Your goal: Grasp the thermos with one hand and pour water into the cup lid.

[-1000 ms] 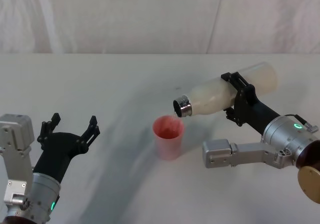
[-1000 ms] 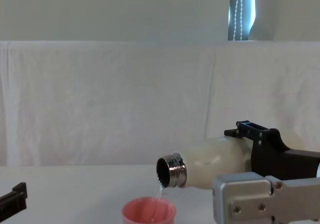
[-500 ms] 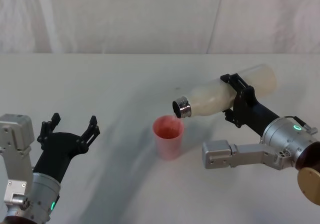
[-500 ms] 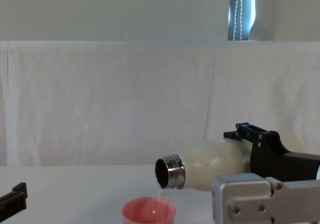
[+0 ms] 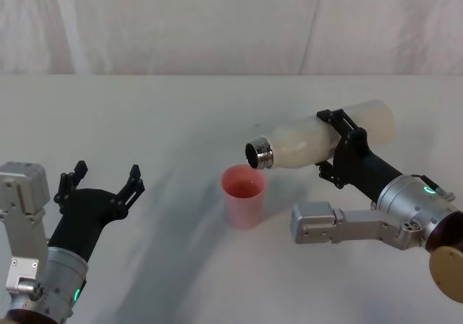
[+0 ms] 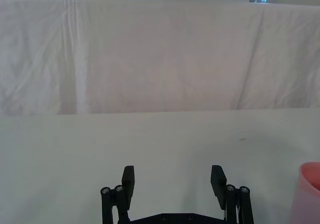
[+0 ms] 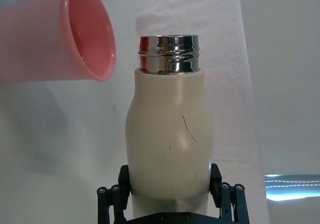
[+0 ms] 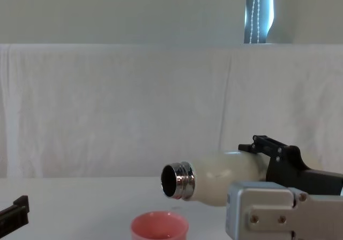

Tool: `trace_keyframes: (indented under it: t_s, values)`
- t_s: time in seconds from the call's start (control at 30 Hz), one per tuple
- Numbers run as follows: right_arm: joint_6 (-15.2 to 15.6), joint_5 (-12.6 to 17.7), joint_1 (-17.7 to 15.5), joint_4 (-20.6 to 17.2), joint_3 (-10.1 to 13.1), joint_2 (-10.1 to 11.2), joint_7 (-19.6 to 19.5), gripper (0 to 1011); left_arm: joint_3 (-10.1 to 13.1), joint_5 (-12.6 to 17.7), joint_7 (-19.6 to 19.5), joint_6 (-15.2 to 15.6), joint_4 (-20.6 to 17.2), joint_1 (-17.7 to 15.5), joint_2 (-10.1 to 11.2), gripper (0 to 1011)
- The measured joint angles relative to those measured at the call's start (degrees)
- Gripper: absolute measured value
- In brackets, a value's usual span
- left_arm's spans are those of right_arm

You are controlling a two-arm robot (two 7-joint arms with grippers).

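Now — right gripper [image 5: 340, 150] clamps tilted thermos [image 5: 311, 139] above cup lid | left gripper [image 5: 101, 186] spread, empty

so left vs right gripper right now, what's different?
The left gripper is open and holds nothing; the right gripper is shut on the thermos. The left sits low by the table's near left; the right holds the thermos tipped above the cup lid. Both have black fingers.
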Motion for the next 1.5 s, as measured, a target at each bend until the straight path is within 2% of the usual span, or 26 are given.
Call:
trace_keyframes:
  t_s: [0.4, 1.17, 1.5]
  values:
    - [-1.4, 2.6, -0.7, 0.0, 1.3, -0.7, -0.6, 951, 0.0, 0.0, 0.0, 0.0, 0.0, 0.0, 0.0, 1001]
    - [-2.6, 16.3, -4.2, -1.8, 8.1, -4.4, 1.3, 951, 0.0, 0.0, 0.0, 0.0, 0.0, 0.0, 0.0, 1001]
    - [-2.2, 20.7, -5.6, -2.2, 10.5, -5.7, 2.5, 951, 0.0, 0.0, 0.0, 0.0, 0.0, 0.0, 0.0, 1001]
